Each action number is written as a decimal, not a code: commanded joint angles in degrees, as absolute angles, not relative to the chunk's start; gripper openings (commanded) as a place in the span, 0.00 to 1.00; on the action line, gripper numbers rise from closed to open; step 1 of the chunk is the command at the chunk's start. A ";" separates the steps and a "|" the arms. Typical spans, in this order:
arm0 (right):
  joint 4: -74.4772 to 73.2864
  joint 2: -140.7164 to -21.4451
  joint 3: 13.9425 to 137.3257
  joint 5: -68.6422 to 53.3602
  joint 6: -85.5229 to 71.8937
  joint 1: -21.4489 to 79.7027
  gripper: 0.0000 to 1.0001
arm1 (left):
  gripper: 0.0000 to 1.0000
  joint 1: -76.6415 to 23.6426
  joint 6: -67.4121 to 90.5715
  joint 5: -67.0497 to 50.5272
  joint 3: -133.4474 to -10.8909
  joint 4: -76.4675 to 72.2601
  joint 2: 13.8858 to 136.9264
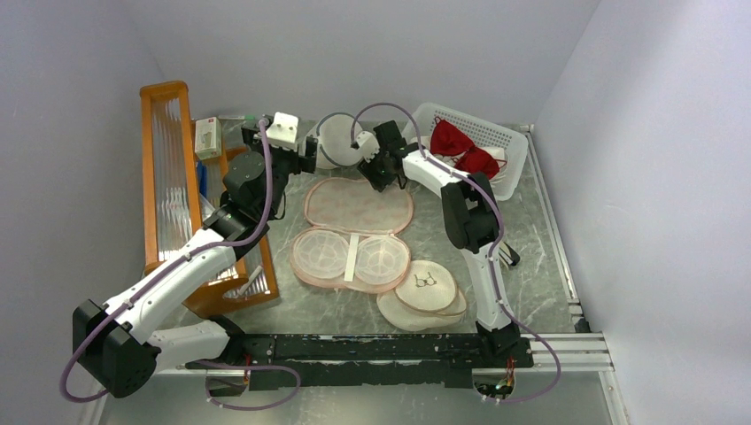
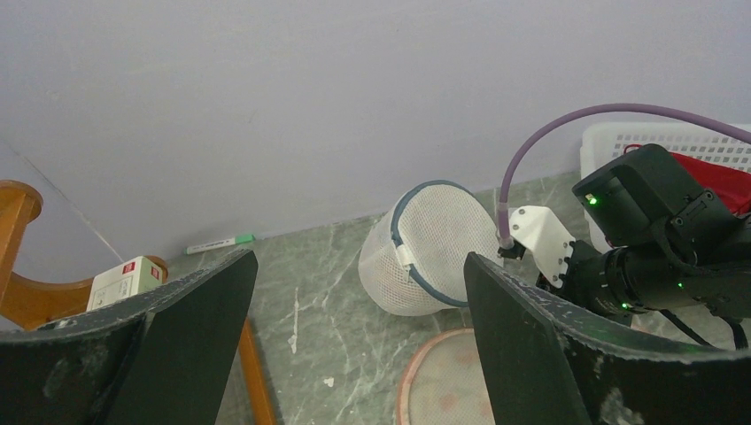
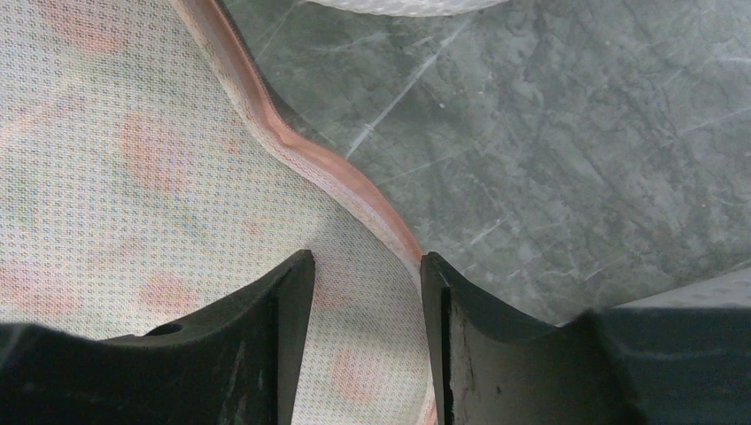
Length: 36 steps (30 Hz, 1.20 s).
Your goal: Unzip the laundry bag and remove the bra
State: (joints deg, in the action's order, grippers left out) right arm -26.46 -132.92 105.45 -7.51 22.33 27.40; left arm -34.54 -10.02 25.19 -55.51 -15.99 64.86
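The laundry bag (image 1: pixel 359 205) lies unzipped, with the bra (image 1: pixel 460 146) in the far-right basket (image 1: pixel 516 142). The right gripper (image 3: pixel 365 261) hangs half-open over the bag's far trim and the left gripper (image 2: pixel 359 258) is wide. The job looks done, but gripping the far trim seems next.

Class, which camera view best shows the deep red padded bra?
Top external: the deep red padded bra lies in plain sight in the white plastic basket. Left wrist shows only a red sliver behind the right arm; right wrist shows none of it.

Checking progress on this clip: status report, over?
Left gripper open, clear of bag. Right gripper open over laundry bag, far edge. Bag unzipped, flat; bra in white basket. Nothing obstructing.
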 commanded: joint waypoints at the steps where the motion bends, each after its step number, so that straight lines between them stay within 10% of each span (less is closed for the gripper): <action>1: -25.52 -132.21 106.77 -8.54 21.07 27.06 0.52 | 0.99 -33.93 -8.98 23.56 -57.57 -16.28 65.08; 28: -27.19 -137.86 108.50 -10.60 19.47 26.25 0.46 | 0.99 -33.39 -7.93 22.72 -57.92 -15.86 65.05; 36: -28.43 -138.54 107.30 -18.96 18.33 25.49 0.21 | 0.99 -33.31 -7.78 22.50 -58.01 -15.73 65.10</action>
